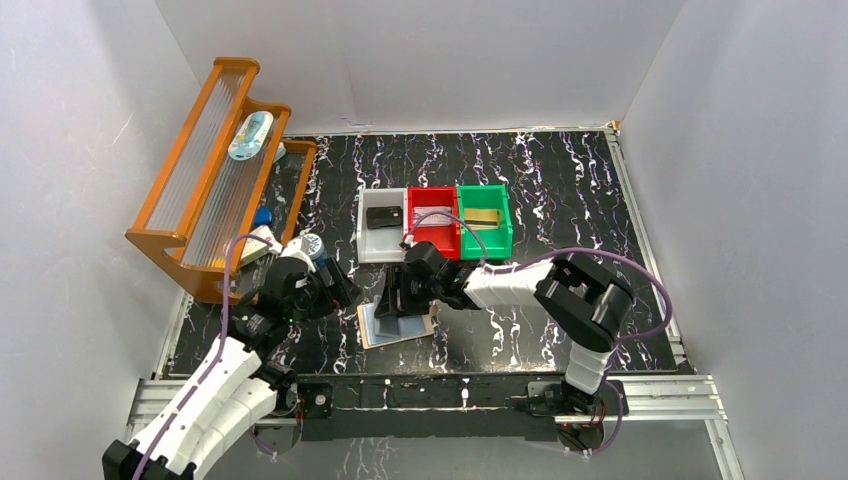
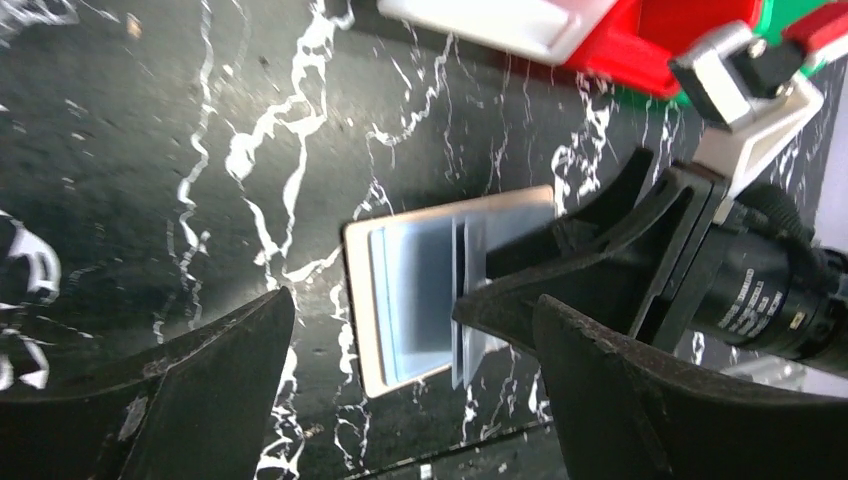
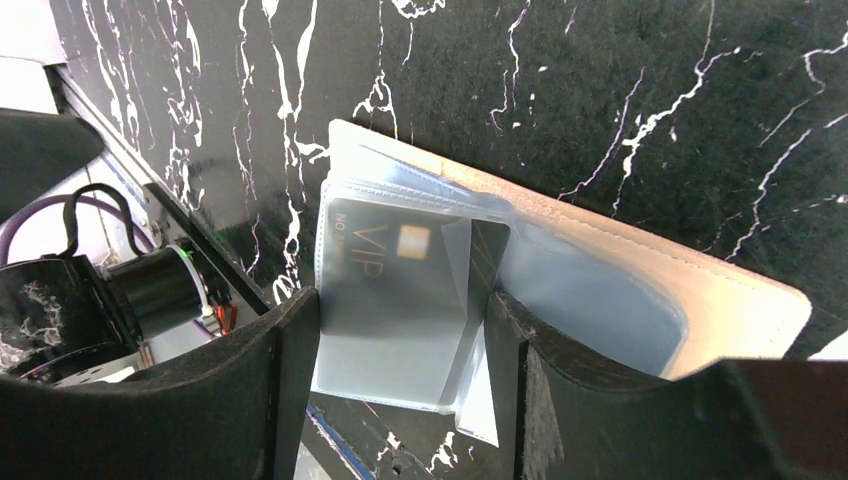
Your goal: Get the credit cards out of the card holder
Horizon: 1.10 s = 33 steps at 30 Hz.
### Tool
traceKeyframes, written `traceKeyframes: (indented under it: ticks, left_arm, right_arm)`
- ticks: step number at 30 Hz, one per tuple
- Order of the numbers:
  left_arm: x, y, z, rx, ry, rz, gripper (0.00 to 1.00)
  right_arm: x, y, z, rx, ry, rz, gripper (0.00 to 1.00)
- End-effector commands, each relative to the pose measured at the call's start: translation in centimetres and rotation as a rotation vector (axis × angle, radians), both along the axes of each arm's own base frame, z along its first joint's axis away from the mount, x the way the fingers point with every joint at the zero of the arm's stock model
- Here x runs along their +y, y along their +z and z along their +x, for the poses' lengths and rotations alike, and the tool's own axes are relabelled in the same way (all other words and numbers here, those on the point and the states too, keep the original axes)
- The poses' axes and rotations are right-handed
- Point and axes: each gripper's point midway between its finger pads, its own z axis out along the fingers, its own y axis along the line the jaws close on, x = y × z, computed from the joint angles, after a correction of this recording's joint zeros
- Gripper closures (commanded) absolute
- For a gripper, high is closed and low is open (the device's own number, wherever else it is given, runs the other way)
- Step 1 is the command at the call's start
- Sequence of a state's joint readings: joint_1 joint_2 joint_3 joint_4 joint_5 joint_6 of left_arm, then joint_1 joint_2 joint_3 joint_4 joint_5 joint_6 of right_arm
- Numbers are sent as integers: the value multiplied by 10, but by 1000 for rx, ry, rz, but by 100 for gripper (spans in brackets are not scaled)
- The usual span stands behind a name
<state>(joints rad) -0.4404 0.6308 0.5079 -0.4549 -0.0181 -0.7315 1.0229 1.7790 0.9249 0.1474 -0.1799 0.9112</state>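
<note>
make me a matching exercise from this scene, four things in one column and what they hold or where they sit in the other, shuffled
Things:
1. grey bin
2. green bin
3. card holder
4. VIP card

States:
A. lies open on the table
B. holds a gold card
C. sits inside a clear pocket
D. holds a black object

Pairs: 1-D, 2-B, 3-A, 4-C
</note>
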Motion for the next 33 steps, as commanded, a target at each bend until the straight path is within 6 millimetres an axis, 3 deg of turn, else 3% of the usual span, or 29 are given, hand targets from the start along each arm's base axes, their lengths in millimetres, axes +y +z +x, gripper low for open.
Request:
traceKeyframes:
  ticks: [1,11,15,20,28,33]
  left_arm:
    - [-31,2,-8,36,-118,-138,13]
    - [-37,-10,-15,103,-138,-154,17]
    - [-47,-14,-20,133,-186,-198,31]
    - [-66,-17,-30,181,-292,-270,42]
    - [-78,-35,-44,286,-376,-318,46]
    - [-87,-33,-44,282,-419,-365,52]
  right_arm:
    - [-2,-7,-7,34,11,6,37]
    - [-7,-12,-9,67,-3,9,37]
    - [-7,-11,-9,78,-7,25,37]
    - [-6,-12,-9,99,-5,37,37]
    - [-5,-14,-9,112,-6,42,36]
    - [-5,-15,-10,115,-5,42,36]
